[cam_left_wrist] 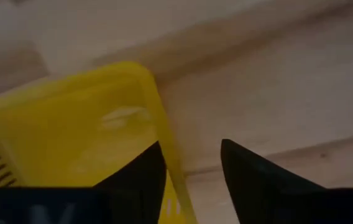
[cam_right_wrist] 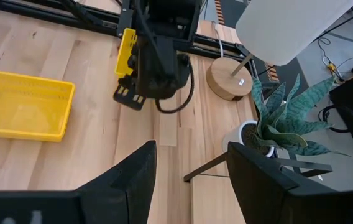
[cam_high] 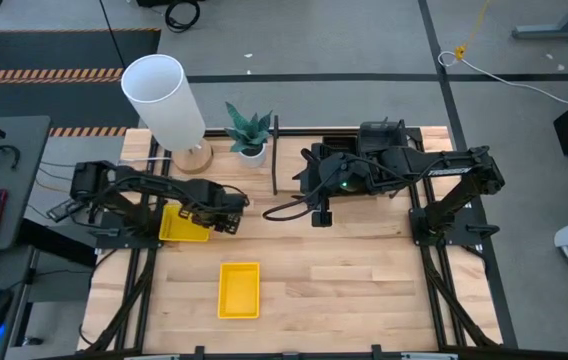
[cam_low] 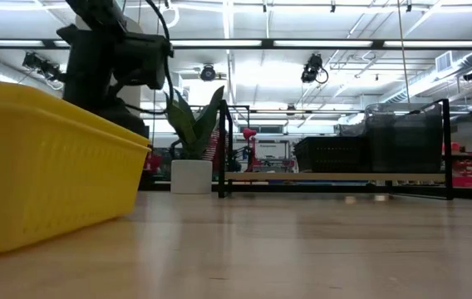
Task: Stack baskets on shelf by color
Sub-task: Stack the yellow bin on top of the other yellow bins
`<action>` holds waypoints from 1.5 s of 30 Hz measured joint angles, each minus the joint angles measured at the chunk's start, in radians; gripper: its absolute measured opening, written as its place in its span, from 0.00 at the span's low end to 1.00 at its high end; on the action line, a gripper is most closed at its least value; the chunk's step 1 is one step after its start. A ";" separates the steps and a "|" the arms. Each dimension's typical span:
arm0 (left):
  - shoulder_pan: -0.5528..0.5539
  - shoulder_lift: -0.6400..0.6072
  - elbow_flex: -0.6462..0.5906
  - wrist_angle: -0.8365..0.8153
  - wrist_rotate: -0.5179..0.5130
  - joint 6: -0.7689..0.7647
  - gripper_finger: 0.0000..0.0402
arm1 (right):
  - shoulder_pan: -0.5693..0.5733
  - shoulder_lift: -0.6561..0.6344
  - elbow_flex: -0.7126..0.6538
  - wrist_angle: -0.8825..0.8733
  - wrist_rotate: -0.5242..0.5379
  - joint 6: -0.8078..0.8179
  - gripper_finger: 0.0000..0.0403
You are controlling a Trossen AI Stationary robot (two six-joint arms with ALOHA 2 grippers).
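Yellow basket [cam_high: 182, 224] at tabletop [cam_high: 364, 280] left edge, my left gripper [cam_left_wrist: 192, 180] fingers straddling its rim, unclosed | step: grasp | next: close, carry to other yellow basket | right gripper [cam_right_wrist: 189, 180] open, waiting above shelf.

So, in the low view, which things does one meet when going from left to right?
Yellow basket → potted plant → shelf, holding a black perforated basket, then the dark grey baskets at its right end.

Bright ceiling strip lights [cam_low: 319, 41], soft shadows, blurred left wrist view.
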 joint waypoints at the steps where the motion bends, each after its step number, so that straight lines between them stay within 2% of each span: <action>1: -0.002 0.012 0.000 0.011 0.013 0.015 0.37 | 0.000 0.000 0.000 0.000 0.000 0.001 0.49; 8: -0.029 0.029 0.006 0.052 0.074 0.110 0.17 | 0.000 0.000 0.000 -0.003 -0.002 0.003 0.49; 11: -0.057 0.029 0.041 0.049 0.118 0.144 0.05 | 0.000 0.000 0.000 -0.003 -0.003 0.000 0.49; 13: -0.083 0.029 0.077 0.036 0.129 0.166 0.02 | 0.000 0.000 0.000 -0.004 -0.003 -0.001 0.49; 23: -0.235 0.027 0.441 -0.203 0.135 0.430 0.01 | -0.004 0.000 0.000 -0.003 -0.006 -0.025 0.49; 29: -0.400 0.027 0.608 -0.207 0.149 0.525 0.03 | -0.027 0.000 0.000 -0.005 -0.006 -0.049 0.49; 34: -0.552 0.027 0.638 -0.090 0.151 0.518 0.02 | -0.060 0.000 0.000 -0.004 0.003 -0.056 0.49; 36: -0.599 0.030 0.638 -0.048 0.152 0.470 0.02 | -0.075 0.000 0.000 -0.001 -0.003 -0.064 0.49; 45: -0.700 0.116 0.639 -0.021 0.076 0.446 0.02 | -0.122 0.000 0.000 0.069 -0.078 -0.082 0.49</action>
